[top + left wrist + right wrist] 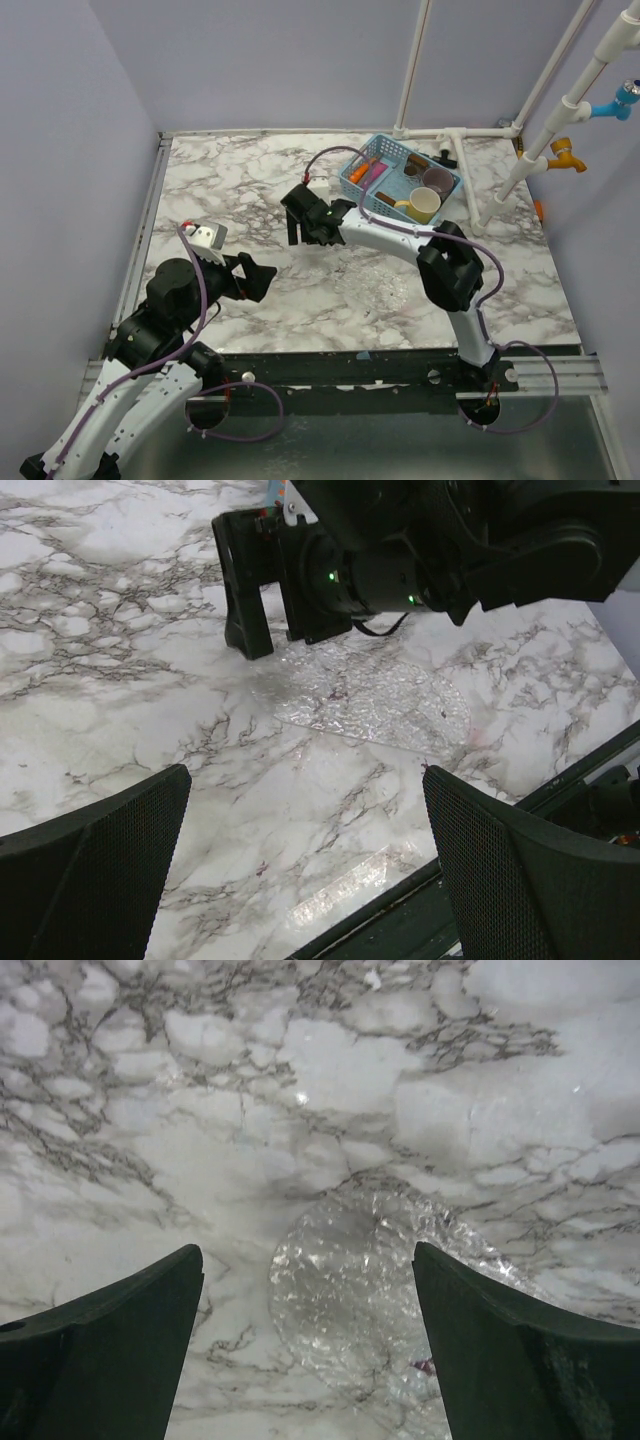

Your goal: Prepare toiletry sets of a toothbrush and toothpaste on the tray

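The right gripper hangs over the marble table with its fingers spread wide and empty, and the clear tray lies below and between them, nearer the right finger. The left gripper is also spread and empty, with the tray ahead of its fingers.

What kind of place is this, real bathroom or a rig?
Probably a lab mock-up of a bathroom counter: marble-print tabletop, bare PVC pipes with coloured taps, blue basket holding cups.

Wide-spread tool hovers over clear tray on marble table.
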Action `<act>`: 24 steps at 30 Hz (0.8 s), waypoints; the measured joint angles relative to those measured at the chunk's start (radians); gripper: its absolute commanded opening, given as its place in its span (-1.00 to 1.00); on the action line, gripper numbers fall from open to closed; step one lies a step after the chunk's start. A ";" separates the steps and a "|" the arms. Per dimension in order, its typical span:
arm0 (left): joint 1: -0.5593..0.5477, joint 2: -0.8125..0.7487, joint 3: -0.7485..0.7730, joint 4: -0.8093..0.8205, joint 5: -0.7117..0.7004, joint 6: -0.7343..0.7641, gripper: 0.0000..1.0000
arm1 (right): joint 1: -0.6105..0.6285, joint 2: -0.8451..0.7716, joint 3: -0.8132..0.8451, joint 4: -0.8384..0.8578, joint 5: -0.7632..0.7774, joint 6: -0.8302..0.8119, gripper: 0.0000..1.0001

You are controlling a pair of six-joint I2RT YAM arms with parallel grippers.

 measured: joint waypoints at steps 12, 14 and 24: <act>0.000 -0.004 0.000 0.000 0.000 0.000 0.97 | -0.102 0.134 0.148 0.006 0.001 -0.009 0.31; 0.000 -0.004 0.000 0.000 0.000 0.000 0.97 | -0.102 0.147 0.150 0.004 0.002 -0.010 0.26; 0.000 -0.004 0.000 0.000 0.000 0.000 0.97 | -0.109 0.156 0.126 0.008 0.006 -0.009 0.22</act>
